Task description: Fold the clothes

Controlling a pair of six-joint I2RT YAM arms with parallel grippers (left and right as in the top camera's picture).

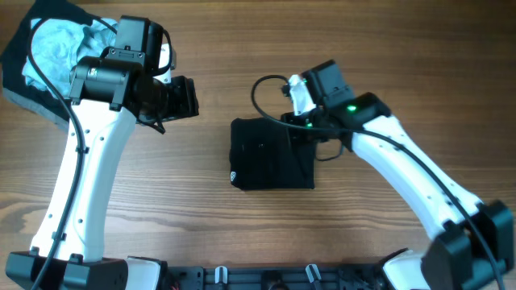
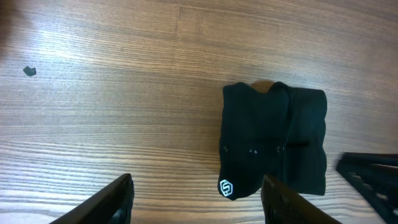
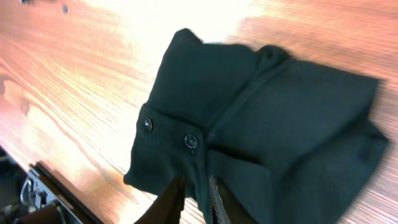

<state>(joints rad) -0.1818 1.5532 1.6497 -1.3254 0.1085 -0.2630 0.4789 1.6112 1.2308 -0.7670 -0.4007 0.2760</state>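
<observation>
A black garment (image 1: 270, 153) lies folded into a rough square at the table's middle, with a small white logo at its lower left corner (image 2: 226, 187). My right gripper (image 1: 306, 122) is at its upper right edge, nearly shut and empty above the black cloth with two buttons close by (image 3: 198, 198). My left gripper (image 2: 196, 205) is open and empty, hovering left of the garment (image 2: 273, 140). In the overhead view the left gripper (image 1: 181, 98) sits apart from the cloth.
A pile of clothes, a light blue piece (image 1: 56, 48) on dark fabric (image 1: 24, 89), lies at the far left corner. A small dark speck (image 2: 29, 71) is on the wood. The right arm's cable (image 1: 262, 93) loops above the garment.
</observation>
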